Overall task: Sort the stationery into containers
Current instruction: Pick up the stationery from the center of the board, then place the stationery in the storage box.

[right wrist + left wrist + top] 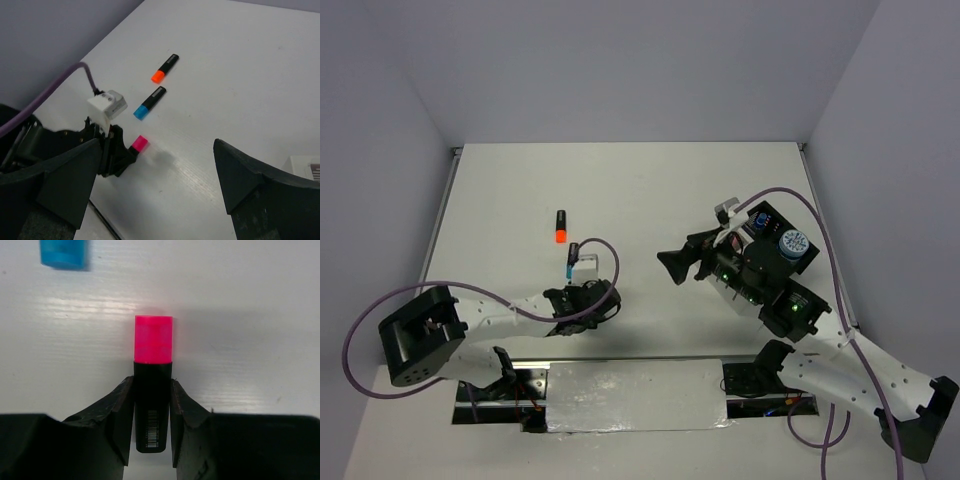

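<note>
My left gripper (152,410) is shut on the black body of a pink highlighter (153,339), which lies on the white table with its pink cap pointing away. In the right wrist view the same pink highlighter (139,144) sticks out of the left gripper (112,150). A blue highlighter (150,102) and an orange highlighter (164,68) lie farther back. From above, the orange highlighter (560,228) and the blue highlighter (572,258) lie just beyond the left gripper (588,298). My right gripper (670,265) hangs open and empty over the table. The white organizer (767,222), with a blue tub (793,243) near it, is largely hidden under the right arm.
A corner of the organizer (305,167) shows at the right edge of the right wrist view. The blue highlighter's cap (63,254) sits at the top left of the left wrist view. Grey walls enclose the table on three sides. A metal plate (635,395) lies between the arm bases.
</note>
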`<state>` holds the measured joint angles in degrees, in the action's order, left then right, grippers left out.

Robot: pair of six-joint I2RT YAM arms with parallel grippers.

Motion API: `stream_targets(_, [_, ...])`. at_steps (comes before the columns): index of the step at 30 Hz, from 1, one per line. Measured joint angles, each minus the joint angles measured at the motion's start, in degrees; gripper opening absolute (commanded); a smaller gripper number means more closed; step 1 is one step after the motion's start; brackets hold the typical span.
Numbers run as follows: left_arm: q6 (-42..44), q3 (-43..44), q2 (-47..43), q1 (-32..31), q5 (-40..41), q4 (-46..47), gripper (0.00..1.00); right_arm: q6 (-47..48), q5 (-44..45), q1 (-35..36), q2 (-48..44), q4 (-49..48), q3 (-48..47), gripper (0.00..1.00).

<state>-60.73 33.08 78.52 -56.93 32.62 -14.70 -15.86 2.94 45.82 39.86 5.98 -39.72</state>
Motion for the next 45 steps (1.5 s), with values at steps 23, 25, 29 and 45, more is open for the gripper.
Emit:
stream_targets(23, [28.41, -15.23, -31.47, -9.38, -9.88, 34.53, 0.00, -25.05, -3.93, -0.92, 9.25, -10.67, 7.61, 0.91])
stream_targets(25, [30.08, -15.28, -31.43, -9.38, -10.34, 36.30, 0.00, -25.68, -4.24, 1.44, 11.54, -11.93, 7.61, 0.87])
stream_targets(29, [32.44, -15.19, -30.40, -9.38, -10.51, 38.80, 0.00, -26.43, -4.66, 4.96, 14.64, -13.94, 7.61, 0.77])
stream_targets(45, [36.22, -15.15, -29.66, -9.38, -11.78, 42.84, 0.34, -27.10, -5.77, 7.52, 22.18, -19.89, 7.15, 0.00])
